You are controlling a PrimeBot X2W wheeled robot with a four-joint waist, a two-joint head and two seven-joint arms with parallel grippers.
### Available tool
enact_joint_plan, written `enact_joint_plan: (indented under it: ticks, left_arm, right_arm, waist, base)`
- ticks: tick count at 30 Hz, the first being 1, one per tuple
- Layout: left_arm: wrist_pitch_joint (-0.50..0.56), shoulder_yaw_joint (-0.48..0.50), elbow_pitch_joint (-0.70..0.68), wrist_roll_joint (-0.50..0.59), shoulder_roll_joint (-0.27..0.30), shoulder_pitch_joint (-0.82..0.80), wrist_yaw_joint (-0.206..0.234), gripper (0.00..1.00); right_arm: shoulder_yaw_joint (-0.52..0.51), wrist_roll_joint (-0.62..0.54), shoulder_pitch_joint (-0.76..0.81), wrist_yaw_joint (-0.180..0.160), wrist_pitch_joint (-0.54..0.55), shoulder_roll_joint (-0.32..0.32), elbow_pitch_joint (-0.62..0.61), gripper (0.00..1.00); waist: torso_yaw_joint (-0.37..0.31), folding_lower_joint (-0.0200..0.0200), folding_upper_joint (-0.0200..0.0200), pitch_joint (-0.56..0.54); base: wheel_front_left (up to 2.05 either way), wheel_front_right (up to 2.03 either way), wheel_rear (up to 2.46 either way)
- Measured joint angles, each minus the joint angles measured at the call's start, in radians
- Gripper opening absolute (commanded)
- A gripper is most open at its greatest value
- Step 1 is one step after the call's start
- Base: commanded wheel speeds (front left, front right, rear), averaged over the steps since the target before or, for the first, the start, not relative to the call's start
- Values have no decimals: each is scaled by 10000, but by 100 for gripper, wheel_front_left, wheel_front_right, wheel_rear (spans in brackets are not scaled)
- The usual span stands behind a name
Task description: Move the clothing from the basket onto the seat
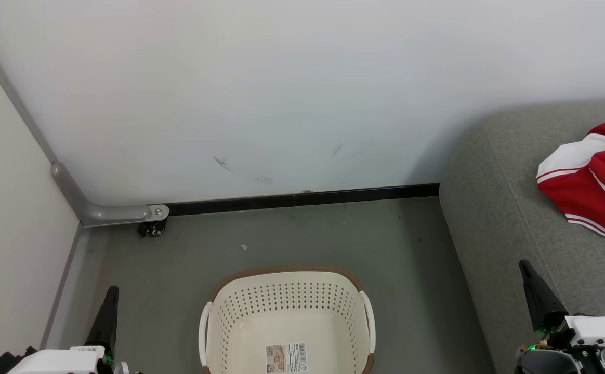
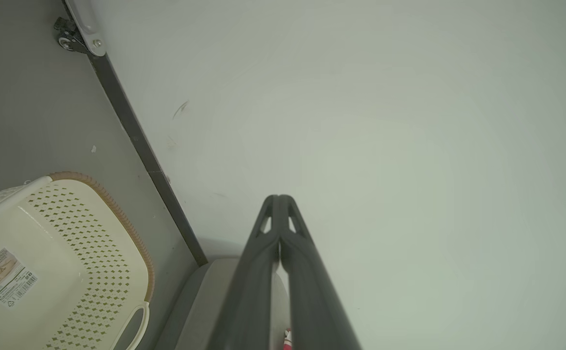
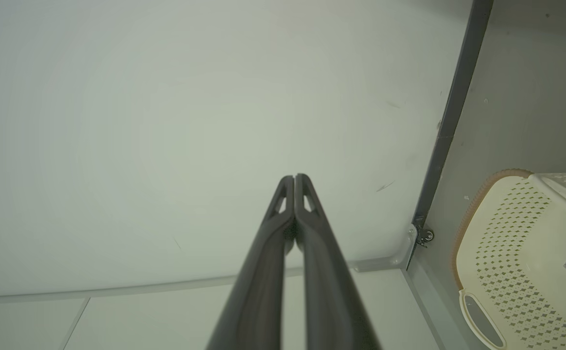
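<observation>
My left end effector point(image 1: 112, 289) and right end effector point(image 1: 524, 263) each have their fingers pressed together. The clothing point(image 1: 596, 179) lies on the seat point(image 1: 500, 218), ahead and to the right of the right end effector. The basket point(image 1: 286, 270) sits between the two.

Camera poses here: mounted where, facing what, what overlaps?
Head view: on the head, looking forward and down at floor, basket, wall and seat bearing the clothing; left gripper lower left, right gripper lower right.
Left wrist view: on that wrist, along its shut jaws toward the wall; basket lower left.
Right wrist view: on that wrist, along its shut jaws toward the wall; basket lower right.
Shared: all three catch the basket and wall.
</observation>
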Motion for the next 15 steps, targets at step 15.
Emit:
enact_joint_plan:
  ticks: [15]
  left_arm:
    - [0, 2, 0, -12, 0, 0, 0, 0]
  right_arm:
    - [-21, 0, -1, 0, 10, 2, 35, 0]
  waist:
    - [-1, 0, 0, 1]
  base:
    - [0, 0, 0]
